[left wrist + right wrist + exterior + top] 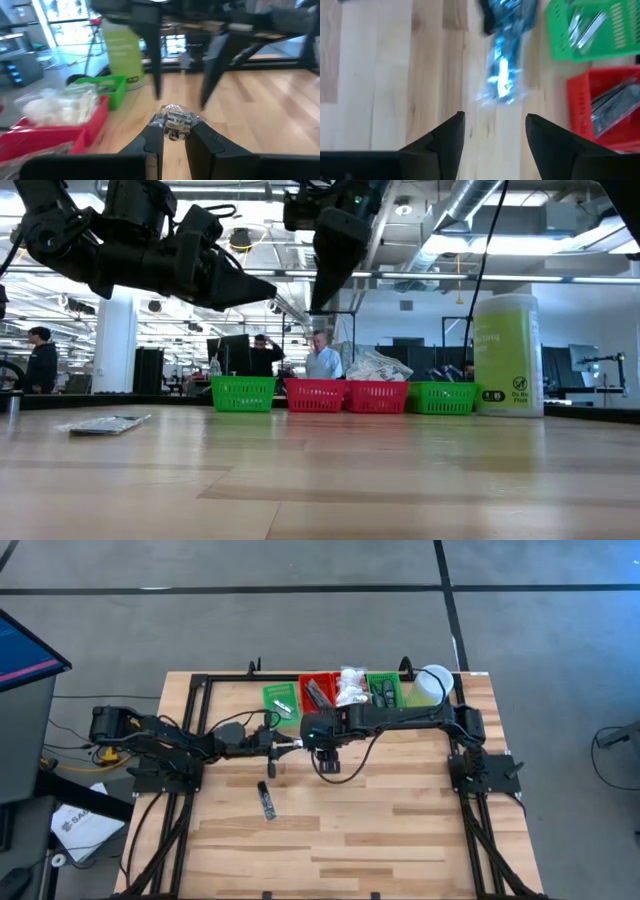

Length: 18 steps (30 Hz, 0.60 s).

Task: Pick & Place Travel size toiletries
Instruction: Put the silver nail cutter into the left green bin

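The table (330,840) is a pale wooden butcher-block top on a grey floor (300,630) crossed by dark lines. A dark monitor (25,660) with a blue and pink screen stands off the table's left side, with cables and a white sheet of paper (85,825) on the floor near it. In the low view the room behind is a large open hall with exposed silver ducts (470,210) and pipes under the ceiling, a white column (115,340), and bright daylight. Several people (322,360) stand far back among dark screens and desks.
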{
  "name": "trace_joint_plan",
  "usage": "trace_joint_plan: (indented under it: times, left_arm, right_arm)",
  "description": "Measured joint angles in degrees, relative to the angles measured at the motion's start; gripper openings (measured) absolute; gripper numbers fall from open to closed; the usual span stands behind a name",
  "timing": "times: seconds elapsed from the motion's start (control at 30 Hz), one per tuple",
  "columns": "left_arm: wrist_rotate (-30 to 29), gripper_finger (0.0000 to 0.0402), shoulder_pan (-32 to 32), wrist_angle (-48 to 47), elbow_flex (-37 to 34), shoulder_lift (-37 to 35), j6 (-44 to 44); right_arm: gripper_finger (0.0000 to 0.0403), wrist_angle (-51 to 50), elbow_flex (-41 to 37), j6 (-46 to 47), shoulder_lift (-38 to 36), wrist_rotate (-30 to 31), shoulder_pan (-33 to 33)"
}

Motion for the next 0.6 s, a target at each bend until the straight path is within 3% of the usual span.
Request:
trace_joint_plan:
  times: [0.37,0.6]
  left_arm:
    - [-21.4,0.0042,0.7,-1.9,0.0,0.0,0.8]
    - [-25.9,0.0042,6.7,-8.9,-0.1,0.0,-2.9]
  right_arm:
    - [0.0177,-5.9,0.0,2.5,0.0,0.0,0.9]
    - [0.0167,-6.6,0.0,2.8,0.0,0.0,2.2]
